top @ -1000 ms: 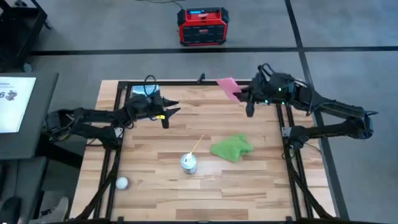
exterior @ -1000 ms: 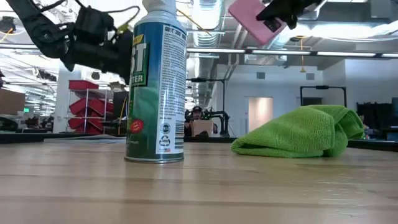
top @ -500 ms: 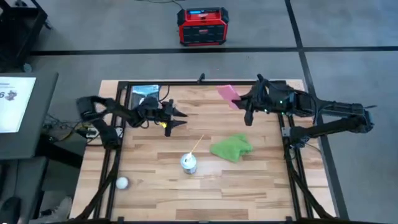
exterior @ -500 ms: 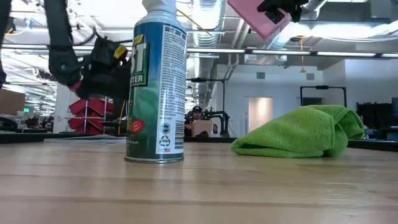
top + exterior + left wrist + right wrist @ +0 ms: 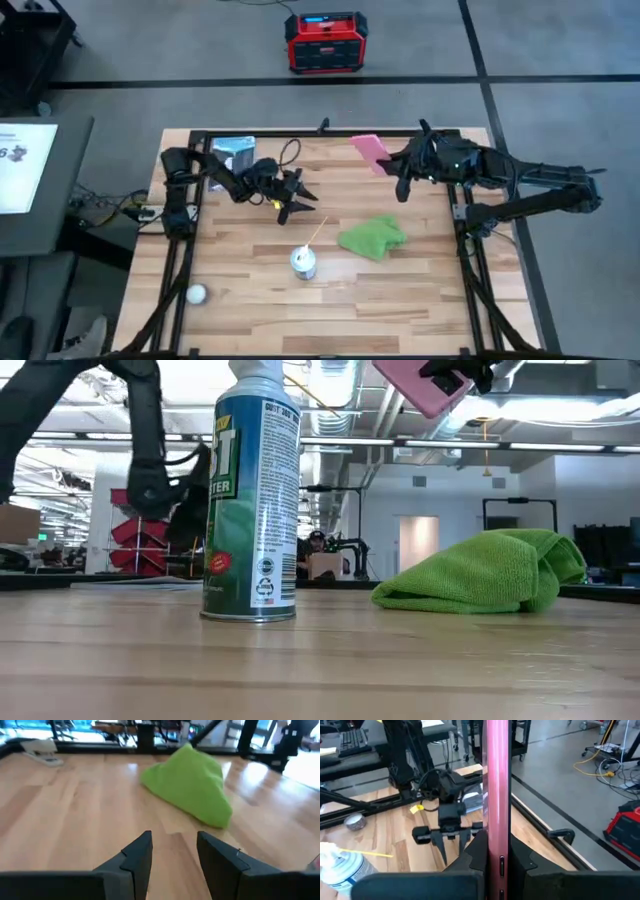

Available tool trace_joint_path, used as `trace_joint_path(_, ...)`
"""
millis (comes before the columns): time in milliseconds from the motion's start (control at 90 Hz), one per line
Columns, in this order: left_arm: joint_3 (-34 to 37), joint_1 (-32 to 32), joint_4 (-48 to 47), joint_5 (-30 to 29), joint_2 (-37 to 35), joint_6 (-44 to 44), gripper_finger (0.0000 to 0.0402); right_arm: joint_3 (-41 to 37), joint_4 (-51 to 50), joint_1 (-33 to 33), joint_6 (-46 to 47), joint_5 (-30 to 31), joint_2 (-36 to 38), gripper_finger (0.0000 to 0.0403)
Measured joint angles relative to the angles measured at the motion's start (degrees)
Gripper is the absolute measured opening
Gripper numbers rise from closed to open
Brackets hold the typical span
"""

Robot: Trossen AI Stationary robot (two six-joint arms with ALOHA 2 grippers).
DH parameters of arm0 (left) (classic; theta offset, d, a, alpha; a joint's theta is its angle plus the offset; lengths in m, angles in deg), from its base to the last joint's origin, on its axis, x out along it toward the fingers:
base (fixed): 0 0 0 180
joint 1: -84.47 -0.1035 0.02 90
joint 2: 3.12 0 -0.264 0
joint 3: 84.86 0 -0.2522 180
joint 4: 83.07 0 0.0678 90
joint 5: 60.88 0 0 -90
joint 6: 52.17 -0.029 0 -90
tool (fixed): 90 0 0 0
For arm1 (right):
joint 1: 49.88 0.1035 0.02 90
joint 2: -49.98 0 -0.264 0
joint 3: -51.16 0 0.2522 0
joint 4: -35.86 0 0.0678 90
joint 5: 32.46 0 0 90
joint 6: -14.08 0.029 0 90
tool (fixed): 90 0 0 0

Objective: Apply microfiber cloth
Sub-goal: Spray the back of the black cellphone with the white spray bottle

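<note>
Up near the high view's top right, my right gripper (image 5: 400,168) clamps the pink phone (image 5: 368,153). My left gripper (image 5: 297,201) hangs spread at centre, left of the green microfiber cloth (image 5: 372,237).

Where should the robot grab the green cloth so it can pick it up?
Best guess: pinch the raised, bunched hump of the microfiber cloth, coming down from above. It lies loosely heaped on the table, so its flat edges give little to catch, while the fold on top stands high. The left hand is open and already faces it; the right hand holds the pink phone.
</note>
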Motion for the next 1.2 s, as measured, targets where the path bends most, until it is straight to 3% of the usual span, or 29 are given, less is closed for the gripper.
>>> trace_joint_path(467, -13.12, 4.32, -2.48, 1.53, 12.01, 0.14, 0.0133, 0.00, -0.10, 0.00, 0.44, 0.11, 0.00, 0.0014)
trace_joint_path(611, -15.79, 5.72, -2.44, 1.61, 13.70, 1.57, 0.0133, 0.00, -3.29, 0.00, 2.25, 4.46, 0.00, 0.0014)
trace_joint_path(944, -18.37, 7.06, -5.37, 1.57, 13.66, 1.45, 0.0133, -2.96, -6.71, 0.11, 7.22, 7.46, -0.46, 0.0014)
trace_joint_path(1200, -17.30, 2.09, -7.27, 2.97, 13.51, 7.37, 0.0133, -3.30, -6.82, 1.73, 7.43, 8.70, -0.46, 0.0014)
